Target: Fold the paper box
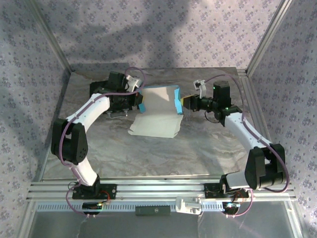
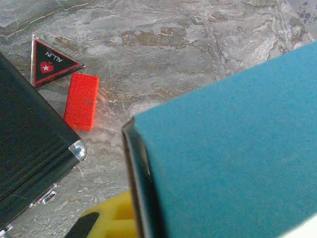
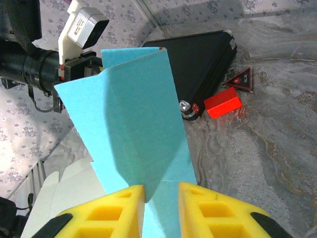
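Note:
The paper box (image 1: 158, 106) lies partly folded at mid-table, white inner side up, cyan walls raised at left and right. My left gripper (image 1: 137, 101) is at its left wall. In the left wrist view the cyan card (image 2: 233, 144) fills the right side, pressed against my left gripper (image 2: 143, 198), which is shut on it beside one yellow finger (image 2: 114, 215). My right gripper (image 1: 184, 102) is at the right wall. In the right wrist view a cyan fold (image 3: 133, 114) stands beyond its fingertips, with nothing between them, and the jaws are open.
A black case (image 3: 203, 59) (image 2: 29, 148) lies left of the box, near the left arm. Beside it sit a red block (image 3: 223, 103) (image 2: 81, 101) and a black triangular badge (image 3: 242, 78) (image 2: 49, 62). Patterned walls and metal posts enclose the table (image 1: 148, 153).

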`<state>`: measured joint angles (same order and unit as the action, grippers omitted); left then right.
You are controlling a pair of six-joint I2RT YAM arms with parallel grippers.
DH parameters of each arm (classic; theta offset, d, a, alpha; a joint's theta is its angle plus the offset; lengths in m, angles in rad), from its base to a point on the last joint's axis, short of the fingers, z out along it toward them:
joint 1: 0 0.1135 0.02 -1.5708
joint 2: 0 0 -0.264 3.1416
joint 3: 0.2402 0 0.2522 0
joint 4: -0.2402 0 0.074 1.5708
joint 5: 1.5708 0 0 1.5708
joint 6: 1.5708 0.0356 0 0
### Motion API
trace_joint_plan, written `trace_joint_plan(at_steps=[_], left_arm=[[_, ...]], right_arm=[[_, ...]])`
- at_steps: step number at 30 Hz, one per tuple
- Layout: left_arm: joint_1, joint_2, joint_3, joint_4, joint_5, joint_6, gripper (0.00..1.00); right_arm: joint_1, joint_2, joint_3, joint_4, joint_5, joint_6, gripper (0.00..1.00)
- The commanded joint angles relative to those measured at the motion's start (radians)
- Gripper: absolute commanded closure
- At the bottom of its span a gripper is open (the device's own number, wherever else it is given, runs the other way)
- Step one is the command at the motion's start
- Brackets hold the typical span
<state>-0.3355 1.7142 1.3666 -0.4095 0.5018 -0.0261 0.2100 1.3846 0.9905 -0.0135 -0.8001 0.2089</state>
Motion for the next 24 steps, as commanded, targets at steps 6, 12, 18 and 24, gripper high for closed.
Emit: trace_joint_plan(at_steps=[6, 12, 18, 24], left_arm=[[-0.011, -0.032, 0.027, -0.01, 0.039, 0.028, 1.0], [-0.02, -0.045, 0.022, -0.011, 0.02, 0.031, 1.0], [-0.036, -0.051, 0.024, -0.021, 0.0, 0.04, 1.0], [-0.048, -0.059, 0.025, -0.032, -0.017, 0.048, 1.0]], right_arm=[[0.053, 0.017, 0.064, -0.083, 0.117, -0.086, 0.72], [0.096, 0.013, 0.079, -0.123, 0.247, -0.13, 0.69], [0.157, 0.023, 0.096, -0.147, 0.366, -0.176, 0.68], [0.182, 0.046, 0.116, -0.162, 0.389, -0.193, 0.64]])
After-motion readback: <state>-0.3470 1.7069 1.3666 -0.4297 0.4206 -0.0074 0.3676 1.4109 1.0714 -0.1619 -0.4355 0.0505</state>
